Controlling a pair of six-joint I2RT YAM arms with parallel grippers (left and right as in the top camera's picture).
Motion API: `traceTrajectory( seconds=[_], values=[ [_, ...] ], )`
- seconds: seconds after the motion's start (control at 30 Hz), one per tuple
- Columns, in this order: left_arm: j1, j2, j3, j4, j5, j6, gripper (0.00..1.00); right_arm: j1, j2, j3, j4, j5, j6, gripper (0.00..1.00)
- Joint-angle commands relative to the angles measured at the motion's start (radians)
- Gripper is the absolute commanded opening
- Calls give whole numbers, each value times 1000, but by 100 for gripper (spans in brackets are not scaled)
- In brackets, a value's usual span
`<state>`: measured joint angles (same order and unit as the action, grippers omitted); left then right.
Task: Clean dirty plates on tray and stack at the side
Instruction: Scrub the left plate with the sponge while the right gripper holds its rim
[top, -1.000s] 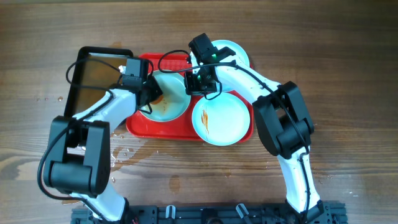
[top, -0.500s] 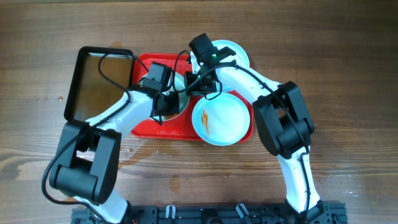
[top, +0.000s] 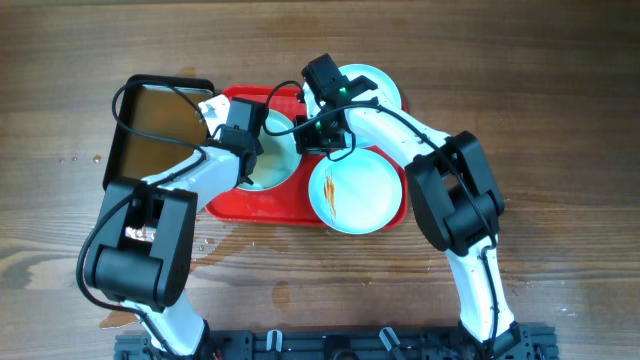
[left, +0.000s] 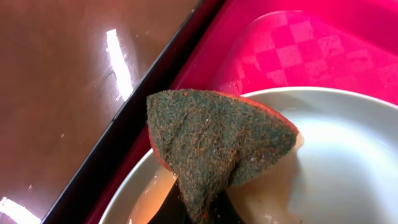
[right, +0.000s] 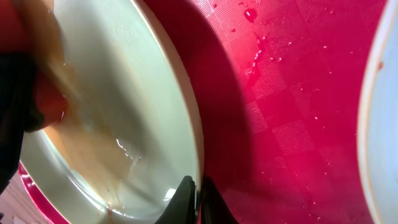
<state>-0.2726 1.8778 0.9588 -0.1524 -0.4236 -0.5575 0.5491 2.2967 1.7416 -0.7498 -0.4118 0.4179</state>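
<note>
The red tray (top: 228, 205) holds three pale plates. The left plate (top: 278, 165) is wet with orange-brown sauce. My left gripper (top: 248, 148) is shut on a green scouring sponge (left: 217, 143) and presses it on that plate's left rim (left: 336, 162). My right gripper (top: 318, 135) is shut on the same plate's right rim (right: 124, 112), its fingers (right: 196, 199) pinching the edge. The front right plate (top: 355, 190) has orange streaks. The third plate (top: 378, 85) lies on the tray's back right part, partly under my right arm.
A black metal pan (top: 150, 130) with brownish liquid stands against the tray's left edge, and it also shows in the left wrist view (left: 62, 93). Water drops lie on the wooden table (top: 210, 245) in front of the tray.
My left gripper with the sponge swept right across the left plate, then back to its left rim near the pan. My right gripper stayed on the plate's rim.
</note>
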Motion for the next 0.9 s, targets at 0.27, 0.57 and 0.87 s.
traceTrajectory(
  seconds=[0.27,0.57,0.87],
  values=[
    [9,68,-45,-210,954,263,4,3,23,-3,-8,-26,-26,4],
    [34,68,-45,-391,355,-34,4,3,23,-3,-10,-26,-26,4],
    [69,68,12,-386,92,-110,4,3,23,-3,-10,-26,-25,4]
  ],
)
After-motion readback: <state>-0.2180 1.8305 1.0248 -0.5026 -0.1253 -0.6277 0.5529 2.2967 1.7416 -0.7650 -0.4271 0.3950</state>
